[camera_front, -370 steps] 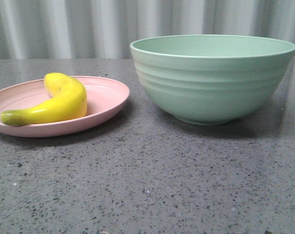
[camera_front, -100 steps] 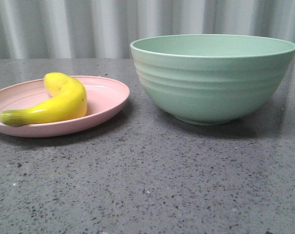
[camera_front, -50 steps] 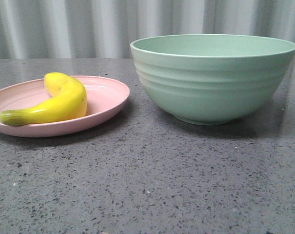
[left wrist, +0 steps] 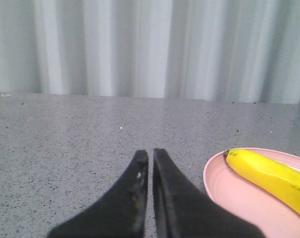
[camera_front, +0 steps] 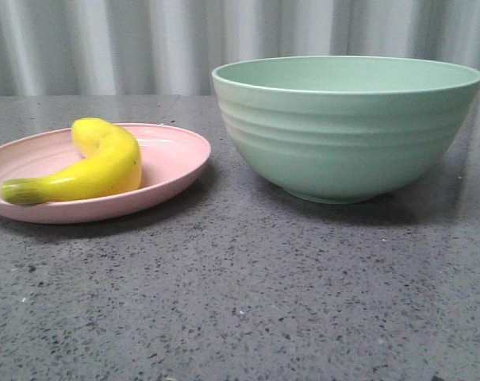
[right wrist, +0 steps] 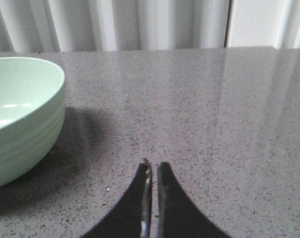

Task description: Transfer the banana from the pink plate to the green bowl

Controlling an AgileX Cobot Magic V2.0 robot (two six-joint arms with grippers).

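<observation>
Banana [camera_front: 97,169] is seen lying on pink plate [camera_front: 172,159], long axis running stem-near to tip-far, left of green bowl [camera_front: 347,127]. Left gripper [left wrist: 150,158] is placed nearer, banana just to its right; jaws closed, nothing held. Right gripper [right wrist: 153,171] likewise closed, empty, beside bowl.

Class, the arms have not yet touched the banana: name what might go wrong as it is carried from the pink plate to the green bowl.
1. The banana is plump and curved, so it may roll or slip as fingers close on it.
2. The pink plate is shallow and may slide or tip if pressed.
3. The green bowl stands much taller than the plate; a low carry could strike its rim. The left gripper is shut and must open first.
</observation>
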